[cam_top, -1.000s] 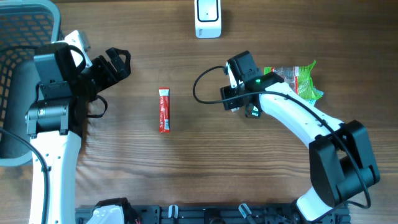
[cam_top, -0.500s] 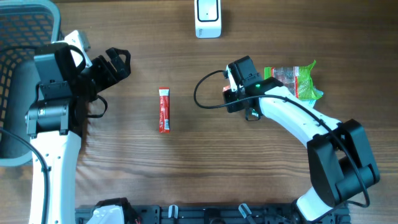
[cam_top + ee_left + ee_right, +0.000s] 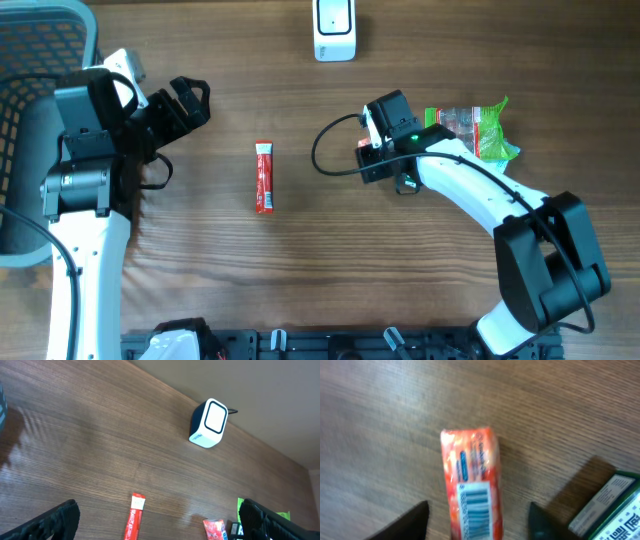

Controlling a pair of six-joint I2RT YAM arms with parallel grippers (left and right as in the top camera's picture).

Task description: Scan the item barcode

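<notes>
Rightward a shade since a second ago, the right arm [image 3: 470,185] hangs over the table [image 3: 300,280] with the right gripper [image 3: 479,521] spread, holding nothing; the left gripper [image 3: 192,102] gapes too, well apart. Scanner [image 3: 334,30] stands at the far edge. Orange packet [image 3: 470,475] lies flat between the right jaws — long axis square to their closing line, barcode [image 3: 476,510] up — so the right arm is nearer.

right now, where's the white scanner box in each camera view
Overhead: the scanner sits at the top edge, just right of centre.
Left wrist: the scanner is up and right of centre, near the table's far edge.
Right wrist: not in it.
Shared landmark: the red stick packet, down and left of the scanner in the overhead and left wrist views.
</notes>
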